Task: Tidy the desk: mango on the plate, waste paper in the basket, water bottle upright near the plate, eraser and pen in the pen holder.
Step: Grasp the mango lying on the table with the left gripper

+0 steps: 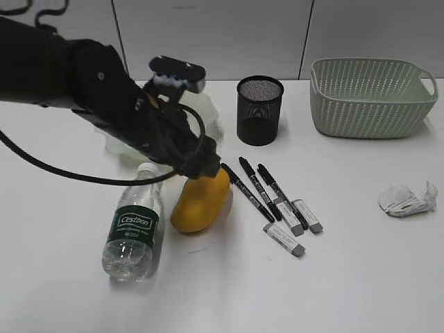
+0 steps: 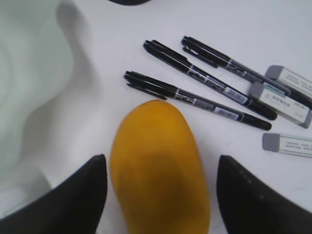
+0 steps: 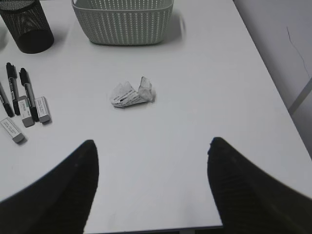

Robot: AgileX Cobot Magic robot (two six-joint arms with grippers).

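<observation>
The yellow mango (image 1: pixel 200 202) lies on the white desk (image 1: pixel 347 277). My left gripper (image 2: pixel 160 168) is open with a finger on each side of the mango (image 2: pixel 158 170), not closed on it. The plate (image 1: pixel 208 111) is mostly hidden behind the left arm; it shows blurred in the left wrist view (image 2: pixel 29 87). The water bottle (image 1: pixel 135 225) lies on its side left of the mango. Three black pens (image 1: pixel 260 186) and three erasers (image 1: pixel 295 222) lie right of it. The black mesh pen holder (image 1: pixel 260 109) stands behind. The waste paper (image 3: pixel 131 94) lies ahead of my open, empty right gripper (image 3: pixel 152 146), also in the exterior view (image 1: pixel 408 200).
The green basket (image 1: pixel 371 97) stands at the back right, also in the right wrist view (image 3: pixel 122 19). The desk's right and front edges (image 3: pixel 273 92) show in the right wrist view.
</observation>
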